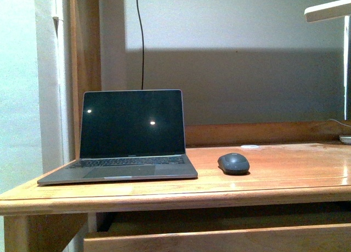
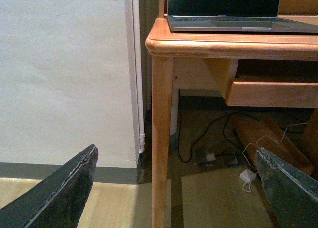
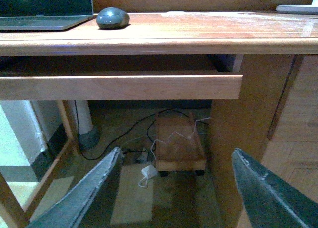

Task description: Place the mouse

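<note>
The dark grey mouse (image 1: 233, 163) lies on the wooden desk (image 1: 285, 175), just right of the open laptop (image 1: 129, 135). It also shows in the right wrist view (image 3: 113, 17) on the desk top. Neither arm shows in the front view. My left gripper (image 2: 176, 188) is open and empty, low in front of the desk's left leg (image 2: 162, 138). My right gripper (image 3: 176, 188) is open and empty, below the desk's front edge, facing the space under it.
A pulled-out wooden drawer front (image 3: 119, 86) hangs under the desk top. Cables and a white adapter (image 3: 148, 172) lie on the floor beside a low wheeled wooden stand (image 3: 179, 148). A white lamp (image 1: 329, 10) stands at the desk's far right. A wall is on the left (image 2: 64, 69).
</note>
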`<control>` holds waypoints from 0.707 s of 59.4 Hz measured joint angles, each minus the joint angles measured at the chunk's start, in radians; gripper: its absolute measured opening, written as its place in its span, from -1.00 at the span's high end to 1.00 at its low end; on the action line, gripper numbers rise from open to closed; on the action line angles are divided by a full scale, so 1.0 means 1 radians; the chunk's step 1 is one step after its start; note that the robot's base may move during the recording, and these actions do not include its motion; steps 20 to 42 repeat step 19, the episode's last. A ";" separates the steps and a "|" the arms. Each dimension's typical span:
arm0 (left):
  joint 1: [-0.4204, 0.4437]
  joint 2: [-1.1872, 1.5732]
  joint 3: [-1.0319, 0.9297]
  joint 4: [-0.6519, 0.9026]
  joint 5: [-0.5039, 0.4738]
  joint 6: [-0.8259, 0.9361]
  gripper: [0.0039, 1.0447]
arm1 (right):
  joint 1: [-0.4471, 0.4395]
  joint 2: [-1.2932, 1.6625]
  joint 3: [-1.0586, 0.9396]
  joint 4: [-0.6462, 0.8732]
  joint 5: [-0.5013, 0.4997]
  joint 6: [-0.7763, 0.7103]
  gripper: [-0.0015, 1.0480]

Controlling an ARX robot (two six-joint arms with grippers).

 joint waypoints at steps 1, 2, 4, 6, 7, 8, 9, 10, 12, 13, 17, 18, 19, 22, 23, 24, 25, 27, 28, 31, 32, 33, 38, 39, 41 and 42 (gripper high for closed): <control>0.000 0.000 0.000 0.000 0.000 0.000 -0.86 | 0.000 0.000 0.000 0.000 0.000 0.000 -0.59; 0.000 0.000 0.000 0.000 0.000 0.000 -0.86 | 0.000 0.000 0.000 0.000 0.000 0.000 -0.62; 0.000 0.000 0.000 0.000 0.000 0.000 -0.86 | 0.000 0.000 0.000 0.000 0.000 0.000 -0.71; 0.000 0.000 0.000 0.000 0.000 0.000 -0.86 | 0.000 0.000 0.000 0.000 0.000 0.000 -0.84; 0.000 0.000 0.000 0.000 0.000 0.000 -0.86 | 0.000 0.000 0.000 0.000 0.000 0.000 -0.86; 0.000 0.000 0.000 0.000 0.000 0.000 -0.86 | 0.000 0.000 0.000 0.000 0.000 0.000 -0.88; 0.000 0.000 0.000 0.000 0.000 0.000 -0.86 | 0.000 0.000 0.000 0.000 0.000 0.000 -0.87; 0.000 0.000 0.000 0.000 0.000 0.000 -0.86 | 0.000 0.000 0.000 0.000 0.000 0.000 -0.87; 0.000 0.000 0.000 0.000 0.000 0.000 -0.86 | 0.000 0.000 0.000 0.000 0.000 0.000 -0.85; 0.000 0.000 0.000 0.000 0.000 0.000 -0.86 | 0.000 0.000 0.000 0.000 0.000 0.000 -0.85; 0.000 0.000 0.000 0.000 0.000 0.000 -0.86 | 0.000 0.000 0.000 0.000 0.000 0.000 -0.86; 0.000 0.000 0.000 0.000 0.000 0.000 -0.86 | 0.000 0.000 0.000 0.000 0.000 0.000 -0.86; 0.000 0.000 0.000 0.000 0.000 0.000 -0.86 | 0.000 0.000 0.000 0.000 0.000 0.000 -0.86; 0.000 0.000 0.000 0.000 0.000 0.000 -0.86 | 0.000 0.000 0.000 0.000 0.000 0.000 -0.86; 0.000 0.000 0.000 0.000 0.000 0.000 -0.86 | 0.000 0.000 0.000 0.000 0.000 0.000 -0.86; 0.000 0.000 0.000 0.000 0.000 0.000 -0.86 | 0.000 0.000 0.000 0.000 0.000 0.000 -0.86; 0.000 0.000 0.000 0.000 0.000 0.000 -0.86 | 0.000 0.000 0.000 0.000 0.000 0.000 -0.86; 0.000 0.000 0.000 0.000 0.000 0.000 -0.86 | 0.000 0.000 0.000 0.000 0.000 0.000 -0.86; 0.000 0.000 0.000 0.000 0.000 0.000 -0.86 | 0.000 0.000 0.000 0.000 0.000 0.000 -0.86; 0.000 0.000 0.000 0.000 0.000 0.000 -0.86 | 0.000 0.000 0.000 0.000 0.000 0.000 -0.86; 0.000 0.000 0.000 0.000 0.000 0.000 -0.86 | 0.000 0.000 0.000 0.000 0.000 0.000 -0.86; 0.000 0.000 0.000 0.000 0.000 0.000 -0.86 | 0.000 0.000 0.000 0.000 0.000 0.000 -0.86; 0.000 0.000 0.000 0.000 0.000 0.000 -0.86 | 0.000 0.000 0.000 0.000 0.000 0.000 -0.86; 0.000 0.000 0.000 0.000 0.000 0.000 -0.86 | 0.000 0.000 0.000 0.000 0.000 0.000 -0.86; 0.000 0.000 0.000 0.000 0.000 0.000 -0.86 | 0.000 0.000 0.000 0.000 0.000 0.000 -0.86; 0.000 0.000 0.000 0.000 0.000 0.000 -0.86 | 0.000 0.000 0.000 0.000 0.000 0.000 -0.86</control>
